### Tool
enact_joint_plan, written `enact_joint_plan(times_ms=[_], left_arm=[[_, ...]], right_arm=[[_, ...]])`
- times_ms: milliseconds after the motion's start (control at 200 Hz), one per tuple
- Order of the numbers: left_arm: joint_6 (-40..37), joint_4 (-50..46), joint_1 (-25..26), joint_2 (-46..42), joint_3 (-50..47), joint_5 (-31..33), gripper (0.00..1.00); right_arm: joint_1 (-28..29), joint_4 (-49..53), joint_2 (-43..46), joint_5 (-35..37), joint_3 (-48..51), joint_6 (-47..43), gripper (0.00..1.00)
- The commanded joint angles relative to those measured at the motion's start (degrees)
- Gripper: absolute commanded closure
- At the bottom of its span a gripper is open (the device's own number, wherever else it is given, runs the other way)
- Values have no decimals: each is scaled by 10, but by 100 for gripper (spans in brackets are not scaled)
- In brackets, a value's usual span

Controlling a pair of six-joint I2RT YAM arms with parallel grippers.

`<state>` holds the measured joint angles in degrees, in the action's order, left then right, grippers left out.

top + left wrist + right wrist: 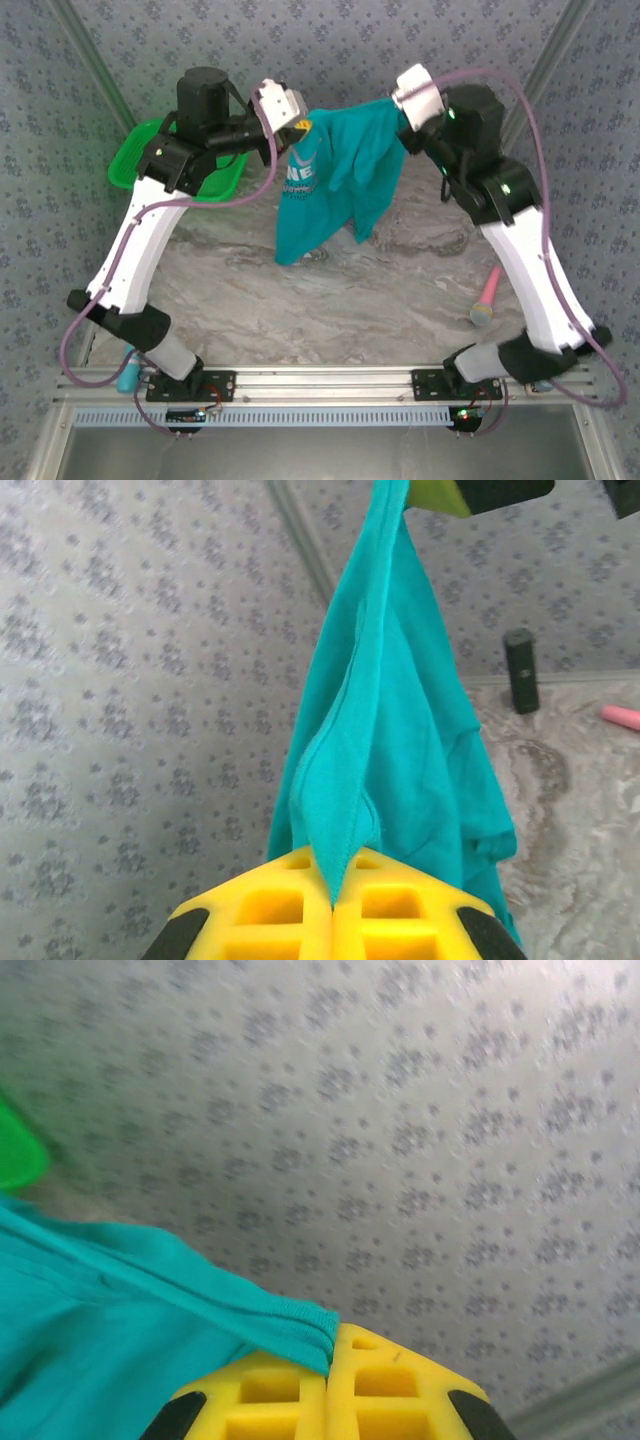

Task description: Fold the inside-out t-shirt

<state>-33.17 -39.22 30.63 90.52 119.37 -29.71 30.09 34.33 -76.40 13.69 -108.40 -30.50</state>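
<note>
Shirt (340, 175) is pinched at edges by L gripper (332, 908) & R gripper (328, 1362), jaws pressed together. Should be spread taut, then lowered flat w/o twisting.

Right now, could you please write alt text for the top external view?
A teal t-shirt hangs over a marbled table, held up by the left end effector and right end effector, each shut on an upper edge. A green basket sits far left.

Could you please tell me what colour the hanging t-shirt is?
The t-shirt is teal, best seen from the top camera.
</note>
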Motion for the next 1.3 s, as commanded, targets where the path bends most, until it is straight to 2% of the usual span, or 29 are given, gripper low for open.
enact_joint_plan(times_ms=[0, 105, 240, 420, 595, 710, 825, 934, 1014, 1069, 1179, 1294], left_arm=[[-47, -31, 39, -67, -33, -39, 100], [-37, 0, 50, -123, -97, -42, 100], [-37, 65, 49, -163, -143, -28, 100], [-37, 73, 36, -121, -127, 20, 100], [-4, 96, -2, -53, -103, 44, 100], [18, 125, -33, 4, -80, 98, 100], [29, 111, -66, 89, 29, 118, 100], [2, 0, -76, 184, 212, 120, 100], [-4, -64, -77, 230, 317, 110, 100], [-4, -66, -75, 237, 335, 102, 100], [-15, -59, -72, 219, 311, 88, 100], [-34, -41, -64, 162, 200, 84, 100]], right_arm=[[44, -58, 140, -74, 75, -24, 100], [57, -89, 206, -68, 108, -2, 100], [55, -68, 193, -25, 73, -3, 100], [28, -77, 118, -30, 62, -20, 100], [-57, -114, 12, -74, 52, 6, 100], [-93, -135, -81, -43, 8, 25, 100], [-123, -157, -181, -18, -85, 78, 100], [-151, -109, -256, -27, -217, 136, 100], [-149, -92, -272, -40, -269, 133, 100], [-139, -104, -260, -46, -256, 112, 100], [-119, -153, -210, -38, -174, 79, 100], [-110, -193, -139, -31, -48, 68, 100]])
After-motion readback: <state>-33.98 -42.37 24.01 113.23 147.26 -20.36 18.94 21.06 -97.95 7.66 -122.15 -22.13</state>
